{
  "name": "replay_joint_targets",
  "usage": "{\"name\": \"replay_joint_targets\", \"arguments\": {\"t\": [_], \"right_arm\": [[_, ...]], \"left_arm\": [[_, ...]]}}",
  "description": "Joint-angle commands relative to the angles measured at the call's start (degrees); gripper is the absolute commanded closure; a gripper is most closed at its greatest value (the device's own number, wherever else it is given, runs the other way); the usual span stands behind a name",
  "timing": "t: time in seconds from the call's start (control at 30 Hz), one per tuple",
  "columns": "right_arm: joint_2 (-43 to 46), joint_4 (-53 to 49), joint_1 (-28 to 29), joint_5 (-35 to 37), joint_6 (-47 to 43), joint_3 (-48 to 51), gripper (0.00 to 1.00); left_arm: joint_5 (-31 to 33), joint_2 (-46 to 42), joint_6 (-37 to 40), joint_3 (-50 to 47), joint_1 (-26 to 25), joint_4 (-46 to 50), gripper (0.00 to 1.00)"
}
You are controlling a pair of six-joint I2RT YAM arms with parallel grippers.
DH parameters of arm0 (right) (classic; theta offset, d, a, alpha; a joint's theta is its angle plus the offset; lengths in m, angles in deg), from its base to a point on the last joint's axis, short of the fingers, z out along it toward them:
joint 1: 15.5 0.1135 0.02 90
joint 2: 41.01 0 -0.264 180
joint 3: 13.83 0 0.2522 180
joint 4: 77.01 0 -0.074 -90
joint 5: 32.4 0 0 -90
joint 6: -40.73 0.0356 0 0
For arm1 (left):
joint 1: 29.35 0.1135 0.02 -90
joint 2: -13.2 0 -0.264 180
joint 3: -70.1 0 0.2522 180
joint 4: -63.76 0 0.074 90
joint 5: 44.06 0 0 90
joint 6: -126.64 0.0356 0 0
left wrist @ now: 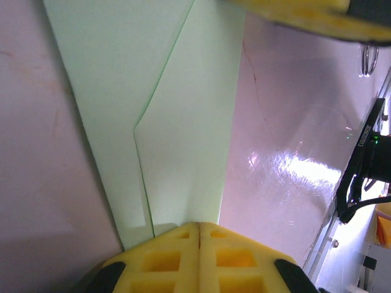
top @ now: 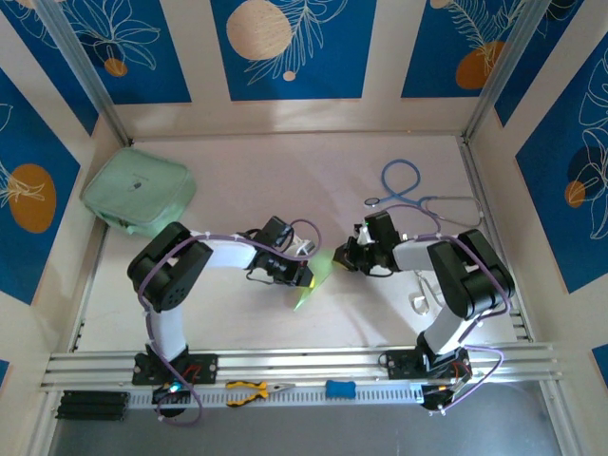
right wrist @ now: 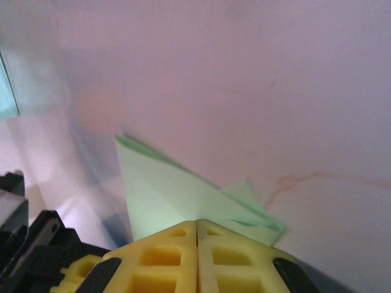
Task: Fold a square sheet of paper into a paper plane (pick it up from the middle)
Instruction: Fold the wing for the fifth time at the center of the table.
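The square sheet of paper [top: 308,288] is light green and folded into a slim, creased, pointed shape. It is held above the table between both arms. My left gripper [top: 304,276] is shut on one end; in the left wrist view the layered paper [left wrist: 183,122] runs straight out from the closed yellow jaws [left wrist: 200,224]. My right gripper [top: 340,258] is shut on the other side. Its wrist view shows a triangular flap of the paper [right wrist: 165,189] pinched at the jaws [right wrist: 197,221]. A yellow finger [left wrist: 293,12] of the right gripper crosses the top of the left wrist view.
A thick mint-green zip pouch [top: 140,193] lies at the back left. A stethoscope [top: 418,195] lies at the back right. Yellow-handled pliers [top: 252,389] and a small blue object [top: 340,389] rest on the front rail. Panel walls enclose the table.
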Motion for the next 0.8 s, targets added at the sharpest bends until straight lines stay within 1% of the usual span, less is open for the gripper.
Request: {"name": "replay_joint_targets", "arguments": {"t": [0.0,0.17,0.27,0.4,0.5,0.57,0.63,0.77], "right_arm": [[-1.01,0.79,-3.21,1.87,-1.55,1.11,0.91],[0.19,0.5,-6.87,0.55,-1.6,0.92,0.91],[4.17,-0.48,-6.98,-0.72,-1.98,0.66,0.9],[10.98,-3.55,-4.7,0.73,-2.47,0.89,0.88],[13.18,-2.07,-1.35,-0.27,-1.66,2.08,0.88],[12.06,-2.48,1.43,-0.77,-1.61,1.8,0.9],[10.53,-1.9,3.62,0.29,-1.09,2.18,0.92],[5.42,0.87,4.95,-0.29,0.41,2.28,0.97]], "left_arm": [[1.16,2.84,0.13,-2.7,-0.15,5.37,1.0],[1.12,2.9,0.0,-2.81,-0.23,5.19,1.0],[1.42,2.67,-0.08,-2.95,-0.15,5.15,1.0],[1.72,2.4,-0.18,-2.99,-0.17,5.08,1.0],[2.0,2.05,-0.35,-3.07,-0.16,4.93,1.0],[1.99,1.97,-0.43,-2.92,-0.18,4.82,1.0],[2.06,1.67,-0.59,-2.87,-0.15,4.82,1.0],[1.91,1.01,-0.76,-2.5,-0.13,4.82,1.0]]}}
